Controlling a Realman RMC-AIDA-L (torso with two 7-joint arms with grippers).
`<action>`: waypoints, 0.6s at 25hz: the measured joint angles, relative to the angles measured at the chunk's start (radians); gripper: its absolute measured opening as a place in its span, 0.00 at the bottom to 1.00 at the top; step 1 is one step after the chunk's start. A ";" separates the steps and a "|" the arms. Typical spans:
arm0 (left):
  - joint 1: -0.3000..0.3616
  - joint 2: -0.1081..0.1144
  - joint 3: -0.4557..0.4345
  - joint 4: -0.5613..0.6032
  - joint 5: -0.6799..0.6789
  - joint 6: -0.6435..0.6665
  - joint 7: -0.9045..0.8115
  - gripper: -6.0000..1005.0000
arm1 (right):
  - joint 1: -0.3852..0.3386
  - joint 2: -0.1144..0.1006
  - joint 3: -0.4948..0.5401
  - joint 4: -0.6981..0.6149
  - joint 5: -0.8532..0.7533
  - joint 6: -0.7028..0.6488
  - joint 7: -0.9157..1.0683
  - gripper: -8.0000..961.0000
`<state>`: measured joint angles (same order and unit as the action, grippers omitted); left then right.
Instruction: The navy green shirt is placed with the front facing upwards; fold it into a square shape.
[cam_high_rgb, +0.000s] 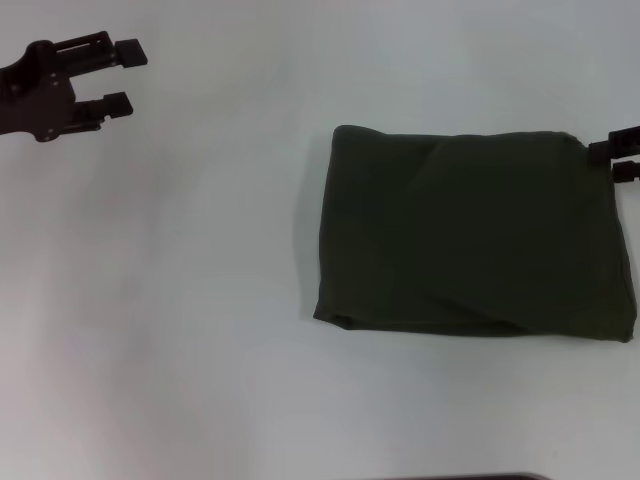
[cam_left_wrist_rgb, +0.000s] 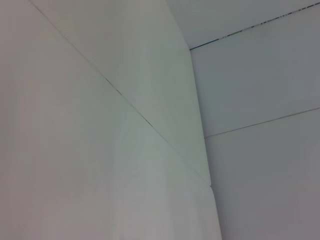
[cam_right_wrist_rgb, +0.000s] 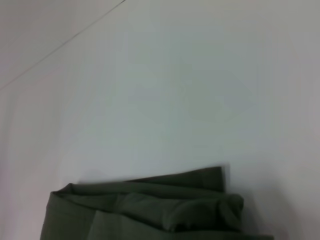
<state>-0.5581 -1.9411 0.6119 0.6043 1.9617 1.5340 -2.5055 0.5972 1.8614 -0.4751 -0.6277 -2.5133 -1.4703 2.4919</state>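
Observation:
The navy green shirt (cam_high_rgb: 475, 235) lies folded into a compact, oblong bundle on the white table, right of the middle in the head view. Only plain green cloth shows; no lettering or label is visible. My right gripper (cam_high_rgb: 626, 157) is at the picture's right edge, right beside the bundle's far right corner. The right wrist view shows the layered folded edge of the shirt (cam_right_wrist_rgb: 150, 212) on the table. My left gripper (cam_high_rgb: 126, 76) is open and empty at the far left, well away from the shirt.
The white table (cam_high_rgb: 180, 300) stretches to the left and front of the bundle. A dark strip (cam_high_rgb: 460, 477) shows at the table's near edge. The left wrist view shows only pale wall panels (cam_left_wrist_rgb: 100, 125) with seams.

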 joint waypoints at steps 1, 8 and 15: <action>0.000 0.000 0.000 0.000 0.000 0.000 0.000 0.82 | 0.000 0.000 -0.002 0.002 -0.002 0.000 -0.001 0.60; 0.002 -0.001 0.000 0.000 0.000 0.001 0.000 0.82 | -0.010 -0.008 -0.007 -0.007 -0.019 -0.026 0.008 0.60; 0.003 -0.006 0.002 -0.001 0.000 0.003 0.003 0.82 | -0.013 0.008 0.001 0.005 -0.013 0.002 -0.004 0.60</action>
<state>-0.5546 -1.9474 0.6136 0.6034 1.9619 1.5367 -2.5026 0.5840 1.8692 -0.4740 -0.6231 -2.5267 -1.4687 2.4882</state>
